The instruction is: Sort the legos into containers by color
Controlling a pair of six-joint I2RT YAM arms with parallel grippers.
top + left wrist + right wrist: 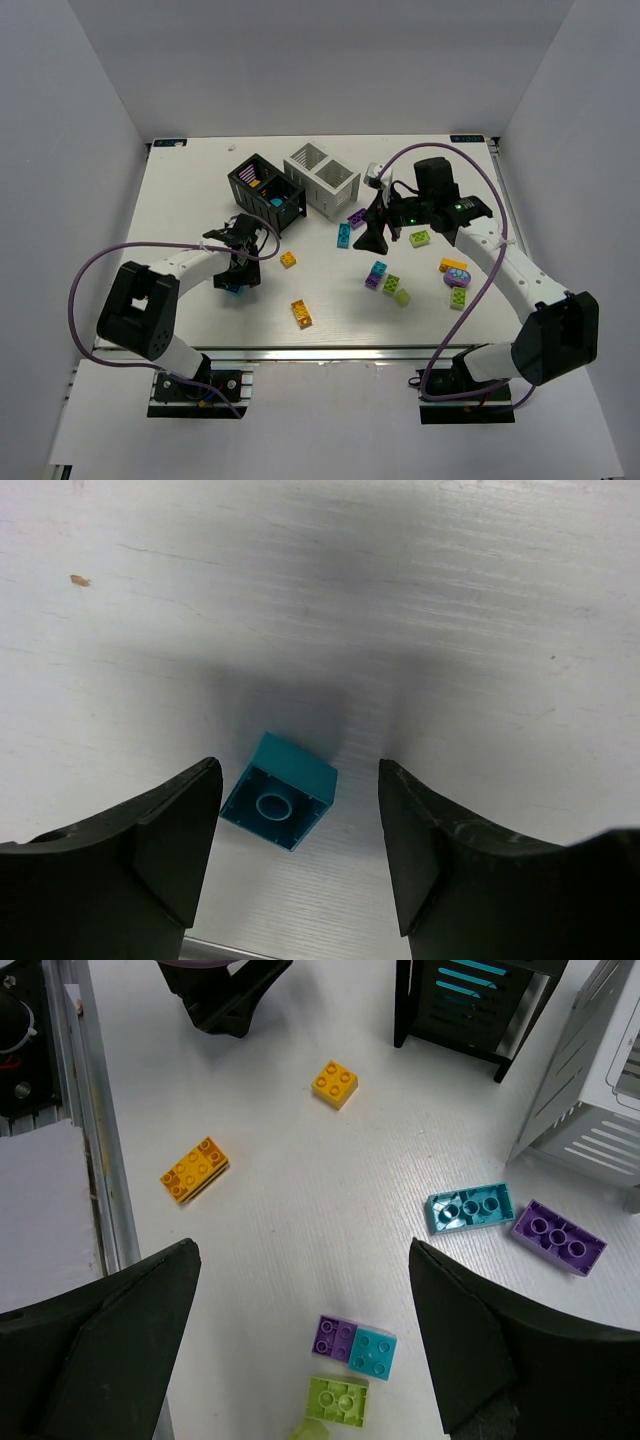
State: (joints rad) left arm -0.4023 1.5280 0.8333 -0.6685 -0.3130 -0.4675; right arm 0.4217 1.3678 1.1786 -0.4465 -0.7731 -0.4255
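From above, the left gripper (237, 272) hangs low over a teal brick (233, 288), near the black container (265, 190). One compartment there already shows teal, so that is likely where the brick belongs. The right gripper (374, 238) hovers by the white container (322, 178), over scattered legos.

At the left wrist, the fingers (170, 840) are spread and straddle the teal brick, which lies hollow side up and untouched, lined up for a pinch.

At the right wrist, the jaws are wide and empty. A purple-and-teal pair (355, 1343) and a lime brick (338, 1400) lie just below them, probably the next pick.
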